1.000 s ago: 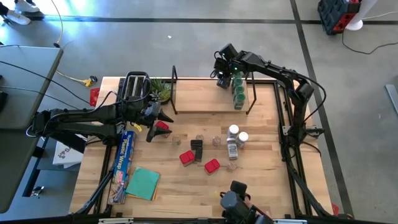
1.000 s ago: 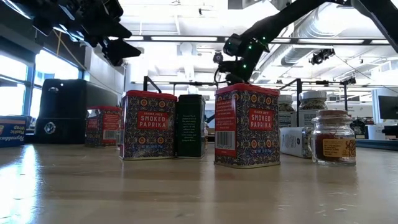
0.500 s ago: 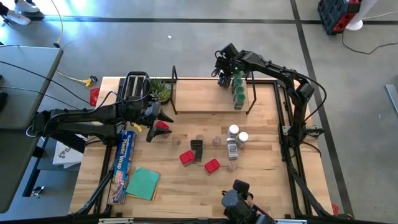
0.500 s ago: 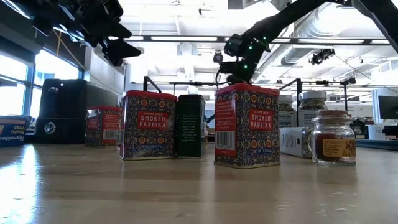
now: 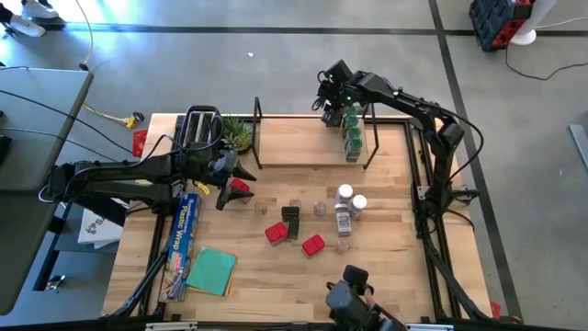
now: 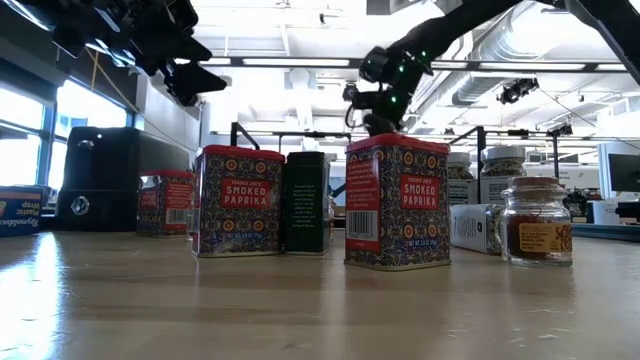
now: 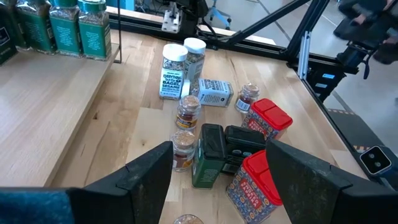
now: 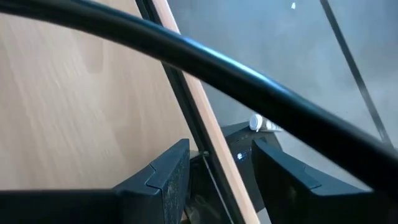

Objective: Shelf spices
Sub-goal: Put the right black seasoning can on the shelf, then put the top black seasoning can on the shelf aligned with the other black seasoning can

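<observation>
Wooden, the shelf (image 5: pixel 308 142) sat along the far edge of the surface (image 5: pixel 266 276), its board pale between black wire ends. Green-lidded jars (image 5: pixel 352 138) stood in a row at the shelf's right end, just inside the upright; the left wrist view caught them too (image 7: pixel 65 25).

The right tool (image 5: pixel 329 108) hung over the shelf's far right corner, just beside the farthest green jar. Its fingers (image 8: pixel 165 180) stood partly apart, with only the board's edge and a wire between them; nothing was held.

The left tool (image 5: pixel 241 175) hovered above the surface near its left side, just in front of the shelf's left end and above a red tin (image 5: pixel 241 188). Its fingers (image 7: pixel 149 171) were spread wide and empty.

The rest of the spices lay loose in the middle of the surface. Two more red tins (image 5: pixel 276 233) (image 5: pixel 313 245) stood toward the near edge, with two dark tins (image 5: pixel 290 219) between them and slightly farther back. Two white-lidded jars (image 5: pixel 345 194) stood to the right of these, with a third jar (image 5: pixel 343 221) lying on its side just in front. Small brownish jars (image 7: pixel 187 112) were scattered between the tins and the shelf.

A blue plastic wrap box (image 5: pixel 184 234) and a teal cloth (image 5: pixel 212 270) lay near the left front corner, and a black toaster (image 5: pixel 200 131) sat at the far left corner.
</observation>
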